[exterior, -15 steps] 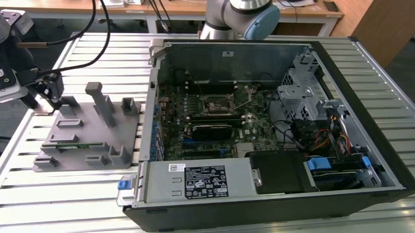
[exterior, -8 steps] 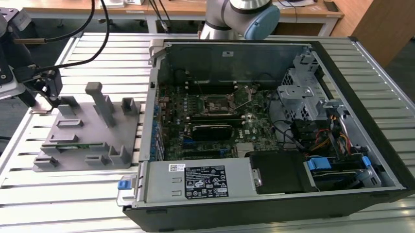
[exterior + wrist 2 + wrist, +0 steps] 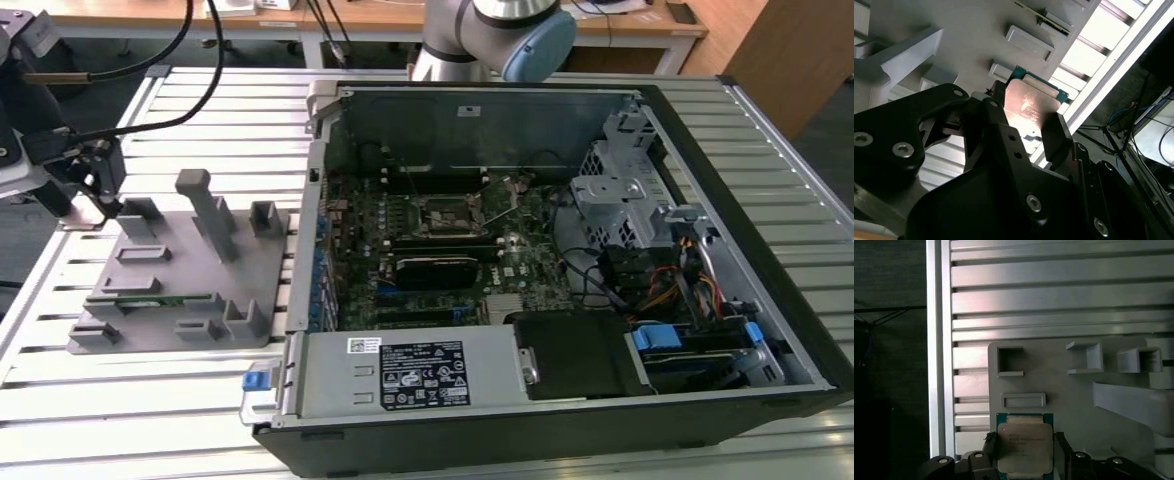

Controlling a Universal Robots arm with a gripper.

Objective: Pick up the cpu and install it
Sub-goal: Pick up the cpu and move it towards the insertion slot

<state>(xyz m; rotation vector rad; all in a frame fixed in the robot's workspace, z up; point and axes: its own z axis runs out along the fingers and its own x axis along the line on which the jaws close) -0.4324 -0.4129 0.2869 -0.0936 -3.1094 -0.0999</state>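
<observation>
2 fingers (image 3: 1056, 140) clamp opposite cpu (image 3: 1029, 105) edges.

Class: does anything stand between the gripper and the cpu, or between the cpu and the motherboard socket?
Nothing visible separates the gripper from the cpu, which sits right at it over the holder. Toward the socket, the open-topped case's side wall stands between.
</observation>
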